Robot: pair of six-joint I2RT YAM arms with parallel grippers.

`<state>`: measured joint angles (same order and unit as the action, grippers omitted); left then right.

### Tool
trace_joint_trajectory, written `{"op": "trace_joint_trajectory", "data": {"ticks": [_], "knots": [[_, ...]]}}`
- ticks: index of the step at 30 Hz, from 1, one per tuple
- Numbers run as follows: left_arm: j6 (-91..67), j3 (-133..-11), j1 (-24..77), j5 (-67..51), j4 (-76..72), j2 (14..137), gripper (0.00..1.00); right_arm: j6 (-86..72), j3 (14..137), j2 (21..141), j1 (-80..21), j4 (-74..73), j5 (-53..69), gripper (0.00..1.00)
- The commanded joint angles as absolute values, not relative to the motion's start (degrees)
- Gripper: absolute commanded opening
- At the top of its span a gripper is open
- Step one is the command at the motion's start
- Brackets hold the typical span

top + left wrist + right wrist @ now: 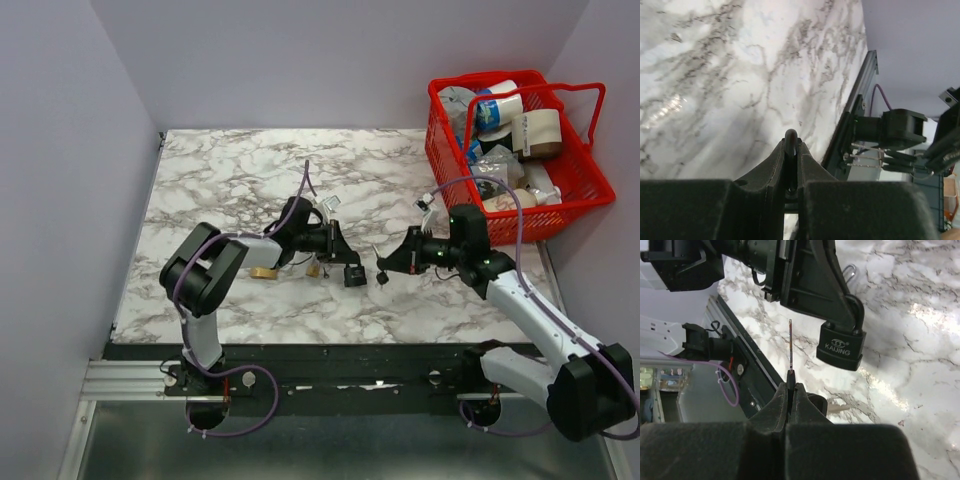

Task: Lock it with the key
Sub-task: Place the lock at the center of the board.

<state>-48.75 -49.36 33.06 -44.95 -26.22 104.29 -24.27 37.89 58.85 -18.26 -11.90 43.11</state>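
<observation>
The black padlock (354, 273) hangs by its shackle (791, 137) from my left gripper (345, 258), which is shut on it just above the marble table. The right wrist view shows its body (840, 346), lettered KAIJING, under the left fingers (815, 285). My right gripper (388, 268) is shut on the key (790, 347). The black head is pinched between the jaws and the thin blade points up, a short way from the padlock body. The blades (867, 156) also show in the left wrist view at the right, apart from the lock.
A brass padlock (263, 272) lies on the table under the left arm, with a smaller one (313, 270) beside it. A red basket (590, 185) of packets and bottles stands at the back right. The table's front rail (330, 350) runs well in front of both grippers.
</observation>
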Motion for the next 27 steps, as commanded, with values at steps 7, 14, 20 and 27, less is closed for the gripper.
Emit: {"op": "trace_joint_trajectory", "data": {"ticks": [7, 14, 20, 27], "knots": [[-46.76, -54.93, 32.70, -44.21, -30.85, 111.09, 0.00, -21.71, 37.62, 65.39, -17.93, -12.66, 41.66, 0.01], [-45.44, -57.04, 31.20, -43.86, -28.30, 114.26, 0.04, -21.09, 37.79, 67.67, -17.93, -12.48, 41.40, 0.01], [-43.42, -58.97, 29.97, -42.98, -25.50, 115.57, 0.20, -21.27, 38.50, 70.04, -18.02, -12.57, 40.69, 0.01], [-38.50, -60.29, 29.88, -41.66, -18.29, 114.26, 0.30, -22.32, 39.20, 72.16, -17.84, -12.57, 39.64, 0.01]]}}
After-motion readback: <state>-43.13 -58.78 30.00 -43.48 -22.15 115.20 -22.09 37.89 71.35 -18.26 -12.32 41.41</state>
